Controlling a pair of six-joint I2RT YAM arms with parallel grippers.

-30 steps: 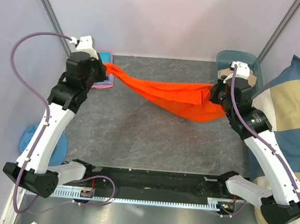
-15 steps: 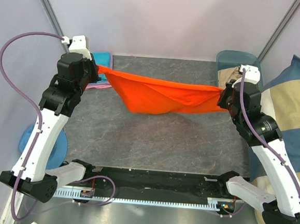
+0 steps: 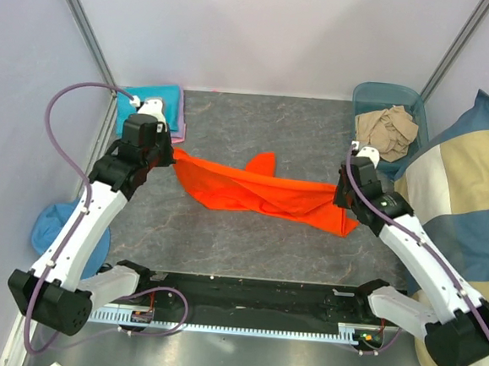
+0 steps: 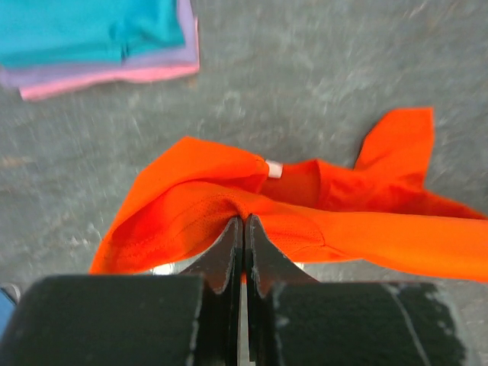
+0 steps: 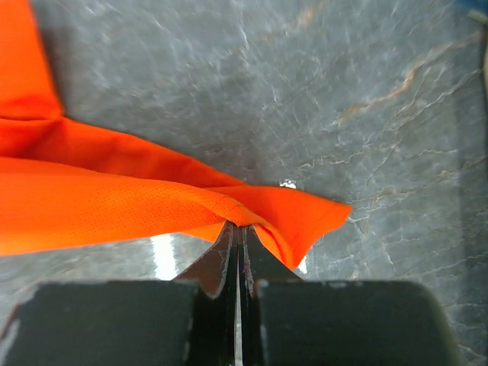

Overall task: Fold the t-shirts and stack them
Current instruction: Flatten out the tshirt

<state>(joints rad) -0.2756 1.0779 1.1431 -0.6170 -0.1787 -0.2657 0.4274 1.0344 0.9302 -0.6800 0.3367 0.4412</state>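
Top cam, L→R. Blue object (image 3: 48, 223) off table (image 3: 248, 243) at 9 o'clock, partly behind L arm; can't ID, prob. cloth.

Table corner at 11 o'clock: folded teal tee (image 3: 162, 98) on top of pink-lilac tee (image 4: 114, 76), edges roughly flush.

L gripper (image 3: 167, 155) just below that stack. Jaws pressed together, pinching L end of orange t-shirt (image 3: 260, 194). Wrist cam: fabric bunched betw. the tips, white neck label (image 4: 274, 168) just past them at 12 o'clock.

Shirt hangs as a rumpled band between the grippers above table centre, 9 to 3 o'clock, one sleeve pointing to 12.

R gripper (image 3: 344, 193) pinches the R end, jaws closed on a folded corner.

Teal bin (image 3: 414, 99) at 1 o'clock holds beige tees (image 3: 388, 131).

Blue-and-beige cushion (image 3: 464, 192) at 3 o'clock, off table.
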